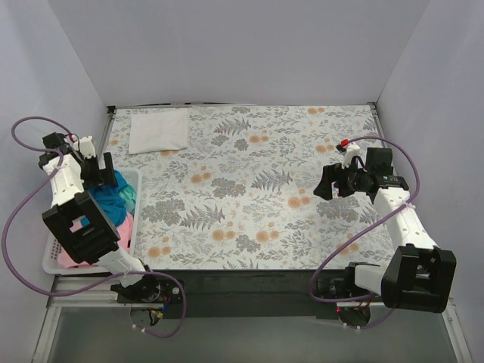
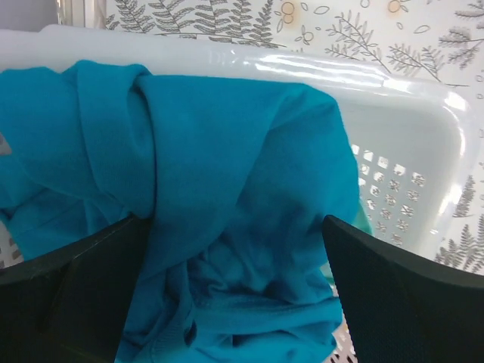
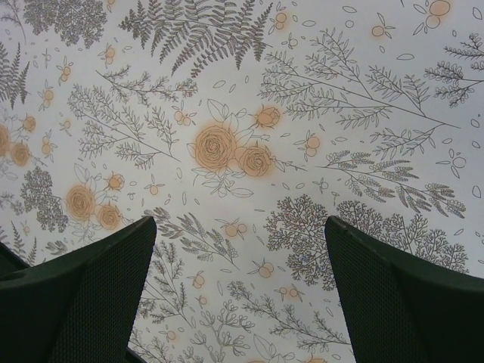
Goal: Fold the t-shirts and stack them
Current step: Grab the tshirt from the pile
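Observation:
A crumpled teal-blue t-shirt [image 2: 219, 197] lies in the white slatted basket [image 2: 401, 151] at the table's left edge; it also shows in the top view [image 1: 113, 198]. My left gripper [image 2: 236, 302] is open, its fingers spread on either side of the teal cloth, right above it. A pink t-shirt [image 1: 125, 227] shows under the teal one in the basket [image 1: 134, 181]. A mint green edge [image 2: 361, 219] peeks out beside the teal shirt. A folded white t-shirt [image 1: 159, 130] lies at the table's far left. My right gripper [image 3: 238, 295] is open and empty above the table.
The table carries a floral patterned cloth [image 1: 257, 189]. Grey walls close in the left, far and right sides. My right arm [image 1: 401, 219] hangs over the right part of the table.

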Robot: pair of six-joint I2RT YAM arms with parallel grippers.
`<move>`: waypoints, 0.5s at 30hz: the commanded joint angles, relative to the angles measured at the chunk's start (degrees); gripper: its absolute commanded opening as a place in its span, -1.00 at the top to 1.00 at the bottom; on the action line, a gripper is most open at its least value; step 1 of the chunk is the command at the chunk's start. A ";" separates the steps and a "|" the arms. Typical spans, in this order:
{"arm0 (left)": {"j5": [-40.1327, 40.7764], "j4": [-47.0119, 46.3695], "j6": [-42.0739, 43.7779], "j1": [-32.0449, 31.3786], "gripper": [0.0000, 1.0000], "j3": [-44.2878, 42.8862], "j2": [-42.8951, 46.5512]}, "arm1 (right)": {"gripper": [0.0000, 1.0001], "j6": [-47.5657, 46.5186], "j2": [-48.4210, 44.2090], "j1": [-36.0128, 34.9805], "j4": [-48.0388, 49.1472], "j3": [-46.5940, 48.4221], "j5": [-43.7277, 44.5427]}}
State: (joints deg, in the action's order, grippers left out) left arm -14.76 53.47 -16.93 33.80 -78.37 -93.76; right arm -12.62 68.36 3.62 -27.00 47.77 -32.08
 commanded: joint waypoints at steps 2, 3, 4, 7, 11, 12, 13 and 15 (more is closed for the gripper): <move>2.46 -6.18 2.34 0.04 -0.94 2.08 -0.72 | -0.97 -0.56 0.81 -0.19 0.73 1.54 -1.32; 1.94 -6.36 2.25 0.12 -0.85 2.08 -0.81 | -0.97 -0.56 0.73 -0.19 0.55 1.63 -1.32; 1.32 -6.45 2.34 0.12 -0.56 2.08 -0.81 | -0.97 -0.56 0.72 -0.19 0.55 1.63 -1.24; 0.17 -6.63 2.34 -0.49 0.21 1.38 0.59 | -0.97 -0.65 0.81 -0.19 0.46 1.36 -1.32; 0.26 -6.11 1.38 -1.28 1.00 -3.43 3.92 | -0.97 -0.47 0.81 -0.19 0.55 1.54 -1.76; -0.35 -5.66 1.11 -1.37 1.00 -4.68 4.98 | -0.97 -0.39 0.73 -0.19 0.46 1.54 -1.85; -0.87 -4.27 0.93 -1.63 1.00 -6.52 5.51 | -0.97 -0.39 0.72 -0.19 0.55 1.54 -1.94; -3.67 -2.59 0.23 -2.42 1.00 -11.26 6.74 | -0.97 -0.39 0.90 -0.19 0.46 1.89 -2.11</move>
State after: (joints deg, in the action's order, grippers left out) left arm -14.41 50.76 -15.90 32.49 -82.52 -93.67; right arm -12.62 69.01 3.62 -27.00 47.79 -32.80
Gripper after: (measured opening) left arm 0.044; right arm 0.984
